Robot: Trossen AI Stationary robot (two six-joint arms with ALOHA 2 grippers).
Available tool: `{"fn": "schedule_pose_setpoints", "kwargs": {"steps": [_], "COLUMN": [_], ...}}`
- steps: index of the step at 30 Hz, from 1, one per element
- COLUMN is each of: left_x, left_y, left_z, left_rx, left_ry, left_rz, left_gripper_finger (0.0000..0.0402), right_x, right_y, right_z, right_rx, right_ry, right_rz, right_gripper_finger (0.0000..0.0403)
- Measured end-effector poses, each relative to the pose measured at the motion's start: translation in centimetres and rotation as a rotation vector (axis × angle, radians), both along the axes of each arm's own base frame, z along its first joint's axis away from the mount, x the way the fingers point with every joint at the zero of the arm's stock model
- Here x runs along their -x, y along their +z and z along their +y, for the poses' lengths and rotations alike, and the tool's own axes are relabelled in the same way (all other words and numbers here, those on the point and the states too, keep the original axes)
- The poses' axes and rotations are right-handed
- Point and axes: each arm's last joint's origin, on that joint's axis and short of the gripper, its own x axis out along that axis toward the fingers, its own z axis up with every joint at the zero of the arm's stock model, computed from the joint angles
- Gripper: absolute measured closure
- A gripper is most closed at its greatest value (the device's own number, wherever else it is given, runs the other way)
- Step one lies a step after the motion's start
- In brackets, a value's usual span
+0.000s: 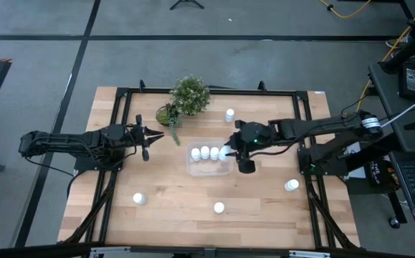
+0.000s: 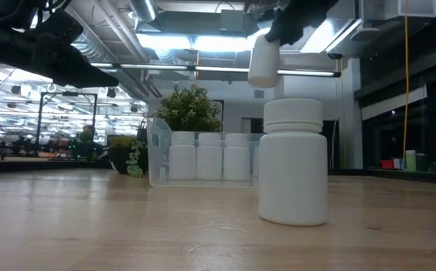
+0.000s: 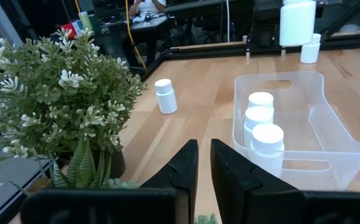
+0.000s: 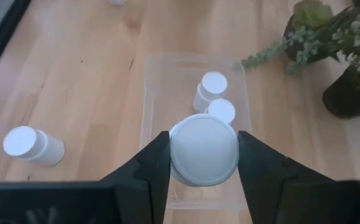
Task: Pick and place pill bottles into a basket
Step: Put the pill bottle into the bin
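Note:
The clear basket (image 1: 208, 166) stands at the table's middle with three white pill bottles (image 1: 205, 152) upright in a row; it also shows in the low view (image 2: 157, 154). My right gripper (image 1: 229, 151) is shut on a fourth bottle (image 2: 263, 64), held above the basket's right end. My left gripper (image 1: 152, 134) is shut and empty, above the table just left of the potted plant (image 1: 187, 97). Loose bottles stand on the table at the far side (image 1: 230, 115), right (image 1: 292, 185), near middle (image 1: 219, 208) and near left (image 1: 139, 198). My right gripper pinches the bottle between its two fingers (image 4: 155, 163), on opposite sides just below the cap (image 4: 203, 149). The fingers come slanting from the right, pointing down and left. The bottle hangs upright, lifted clear above the basket (image 4: 161, 99); in the low view its top is hidden by the gripper.
The potted plant stands just beyond the basket's far left corner, close to my left gripper (image 3: 203, 168). A black frame rail (image 1: 214, 91) runs along the table's far edge and sides. One loose bottle (image 2: 294, 162) stands close to the low camera.

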Motion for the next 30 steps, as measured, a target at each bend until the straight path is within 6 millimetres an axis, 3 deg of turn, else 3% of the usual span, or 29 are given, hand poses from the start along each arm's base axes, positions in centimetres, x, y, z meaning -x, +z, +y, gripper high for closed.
{"fn": "schedule_pose_setpoints", "kwargs": {"steps": [19,30], "left_x": [0.0,0.0], "left_y": [0.0,0.0], "left_z": [0.0,0.0], "left_rx": [0.000,0.000], "left_ry": [0.000,0.000], "left_rz": [0.001,0.000], "left_gripper_finger": [0.0366,0.0363], "right_x": [-2.7,-1.9], "right_y": [-4.1,-7.0], "right_z": [0.0,-0.2], "right_rx": [0.069,0.068], "right_ry": [-0.019,-0.106], "right_rz": [0.172,0.192], "right_gripper_finger": [0.0255,0.0255]}}
